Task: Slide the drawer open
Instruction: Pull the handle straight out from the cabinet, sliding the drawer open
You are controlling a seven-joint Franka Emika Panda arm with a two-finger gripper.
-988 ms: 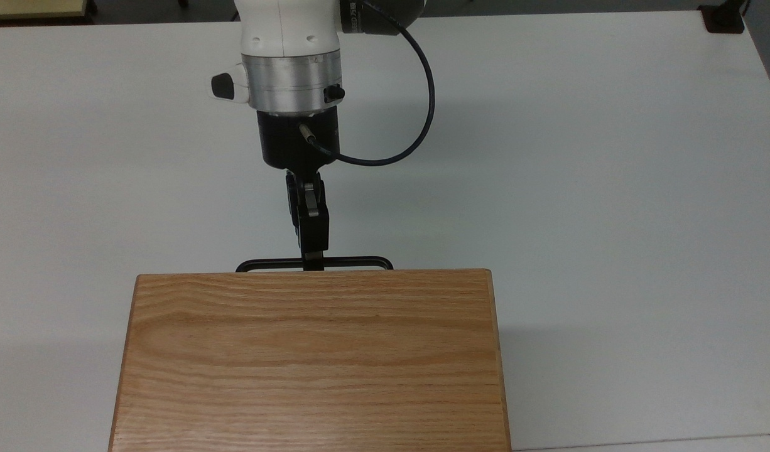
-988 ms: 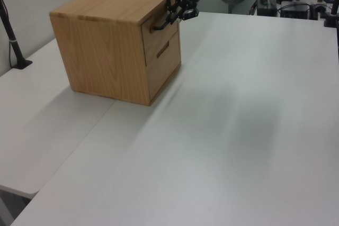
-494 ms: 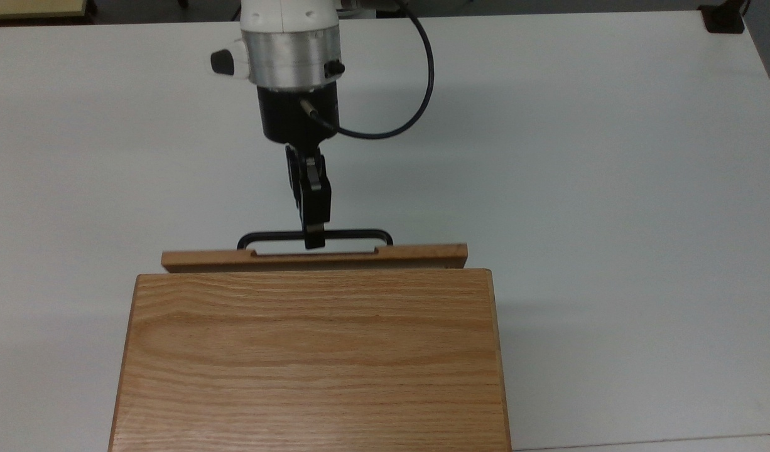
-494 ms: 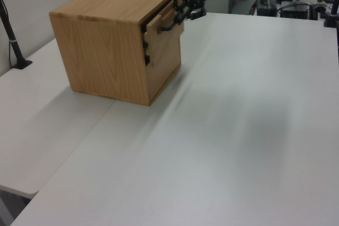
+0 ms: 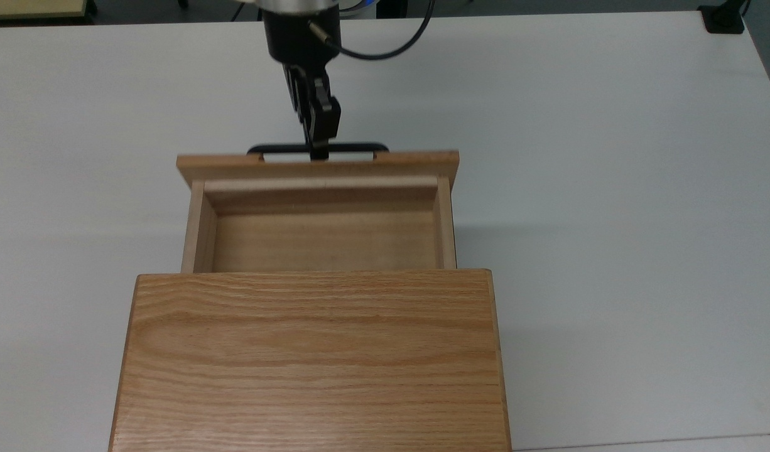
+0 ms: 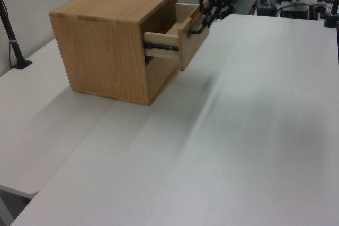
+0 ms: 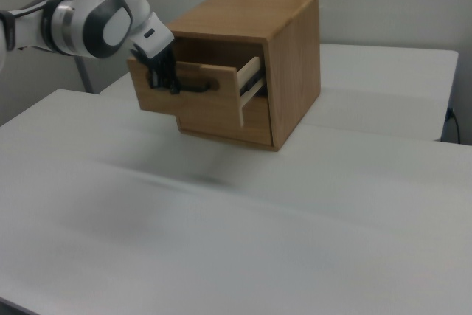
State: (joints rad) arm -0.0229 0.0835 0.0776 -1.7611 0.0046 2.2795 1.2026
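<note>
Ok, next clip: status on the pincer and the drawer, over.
Pincer shut on long black metal bar handle. Light oak wooden drawer slid well out of oak cabinet, inside bare. White table ahead, nothing in the way.

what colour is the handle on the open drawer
Black; the bar handle shows best in the top view.

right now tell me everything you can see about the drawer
The drawer is a light oak box-tray with pale inner walls and nothing inside. It stands pulled well out of the cabinet, level, on a metal side runner seen in the left view. Its wider front panel carries a long black bar handle, which the end effector grips at the middle.
</note>
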